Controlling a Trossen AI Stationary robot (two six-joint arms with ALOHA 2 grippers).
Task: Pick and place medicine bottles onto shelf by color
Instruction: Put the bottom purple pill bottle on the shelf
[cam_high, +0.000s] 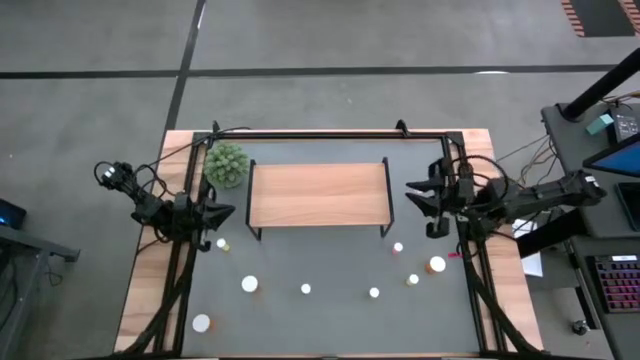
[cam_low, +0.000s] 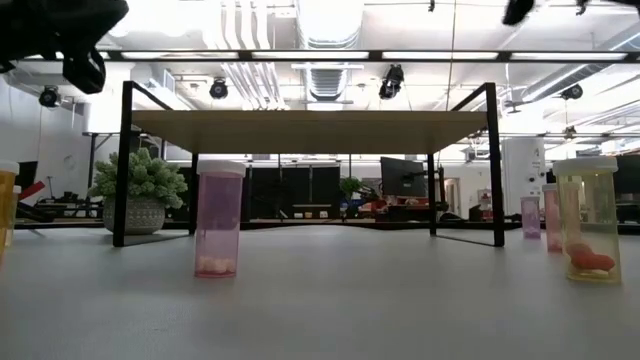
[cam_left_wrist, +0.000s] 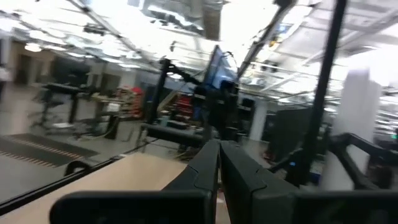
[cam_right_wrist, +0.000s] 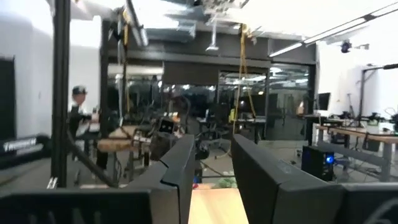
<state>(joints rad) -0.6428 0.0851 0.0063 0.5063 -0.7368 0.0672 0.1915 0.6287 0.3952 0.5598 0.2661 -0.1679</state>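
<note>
1. Here, at the far left of the high view, the left end effector (cam_high: 222, 212) is raised beside the left edge of the bench (cam_high: 330, 320), just left of the shelf; in its own wrist view the two dark fingers (cam_left_wrist: 205, 171) lie together with only a thin seam between them, holding nothing.
2. Just behind it, the green spiky plant ball (cam_high: 226, 164) sits at the shelf's far left corner.
3. Near the left end effector, a small yellow bottle (cam_high: 222, 244) stands on the bench; an orange bottle (cam_high: 249, 285) is closer to the front, and a white-capped bottle (cam_high: 201, 323) stands near the front left corner.
4. The shelf (cam_high: 318, 193), a light-wood board on black legs, sits in the middle of the far half of the bench with nothing on its top.
5. In front of it, two small white-capped bottles (cam_high: 305, 289) and (cam_high: 373, 293) stand well apart on the grey surface.
6. Toward the right, another small bottle (cam_high: 397, 247) stands near the shelf's front right leg, with a yellow bottle (cam_high: 412, 280) and a larger orange-tinted bottle (cam_high: 437, 265) beside it.
7. The right end effector (cam_high: 418, 197) hangs just right of the shelf's right end; its wrist view shows its fingers (cam_right_wrist: 180, 165) apart, empty.
</note>
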